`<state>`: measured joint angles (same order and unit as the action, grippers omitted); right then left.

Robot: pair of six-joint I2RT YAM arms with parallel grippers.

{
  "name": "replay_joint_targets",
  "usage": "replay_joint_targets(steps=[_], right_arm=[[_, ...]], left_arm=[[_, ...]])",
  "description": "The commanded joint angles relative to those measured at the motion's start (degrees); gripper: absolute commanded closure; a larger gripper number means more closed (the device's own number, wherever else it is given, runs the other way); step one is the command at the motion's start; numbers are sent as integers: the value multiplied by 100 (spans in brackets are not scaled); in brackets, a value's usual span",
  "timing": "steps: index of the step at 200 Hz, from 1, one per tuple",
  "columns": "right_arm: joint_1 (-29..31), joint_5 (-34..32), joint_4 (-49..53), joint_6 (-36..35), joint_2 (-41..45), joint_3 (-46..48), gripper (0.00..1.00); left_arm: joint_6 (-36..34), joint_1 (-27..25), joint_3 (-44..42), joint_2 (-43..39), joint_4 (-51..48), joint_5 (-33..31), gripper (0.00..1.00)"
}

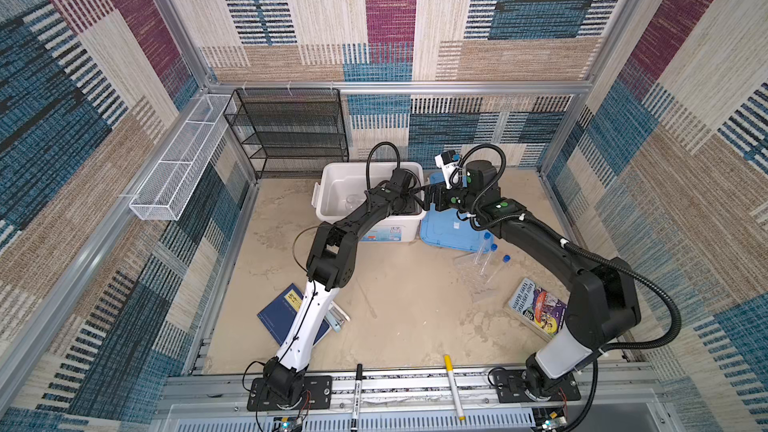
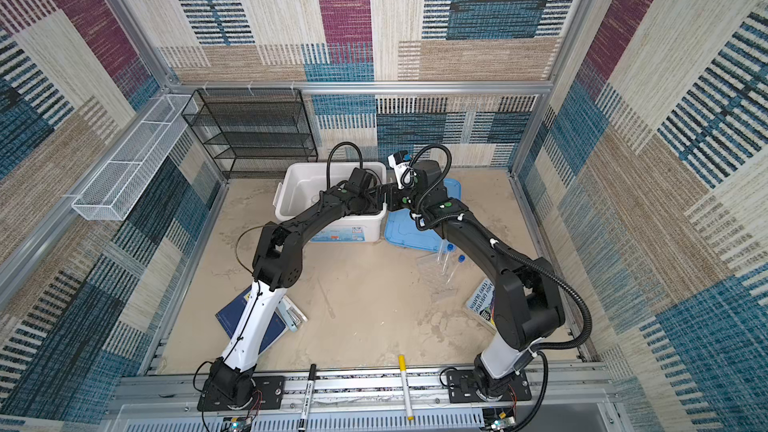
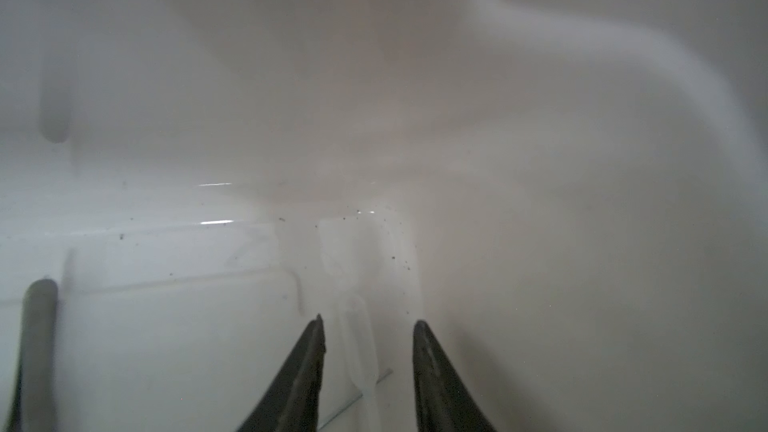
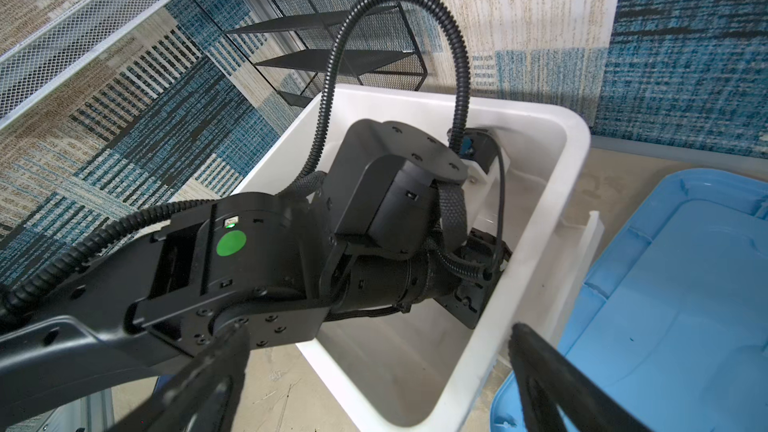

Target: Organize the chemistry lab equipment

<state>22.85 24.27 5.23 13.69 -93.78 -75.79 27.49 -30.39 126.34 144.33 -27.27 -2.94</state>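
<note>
A translucent long thin dropper (image 3: 361, 351) lies on the white bin's (image 1: 328, 167) floor between the left gripper's (image 3: 369, 320) half-parted jaws, touching neither; its far end is blurred. The right gripper (image 4: 376, 330) gapes wide, empty.

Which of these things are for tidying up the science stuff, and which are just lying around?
For the job:
- three blue-capped test tubes
- clear rack
- thin clear rod
- white bin

Just lying about:
- blue book
- colourful book
- stapler
- black marker
- yellow marker
</note>
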Motion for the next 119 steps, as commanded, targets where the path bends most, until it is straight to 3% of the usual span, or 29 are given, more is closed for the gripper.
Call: replay_joint_targets(steps=[1, 49, 79, 119], right_arm=[[1, -72, -59, 72, 17, -71, 2], [4, -109, -9, 65, 103, -94, 2], [5, -167, 115, 20, 173, -129, 1], [1, -268, 151, 8, 414, -125, 1]], left_arm=[[6, 3, -39, -161, -13, -196, 53], [-205, 6, -242, -658, -63, -568, 40], [-193, 0, -1188, -1424, 788, -615, 26], [-235, 3, -1337, -2018, 756, -583, 13]])
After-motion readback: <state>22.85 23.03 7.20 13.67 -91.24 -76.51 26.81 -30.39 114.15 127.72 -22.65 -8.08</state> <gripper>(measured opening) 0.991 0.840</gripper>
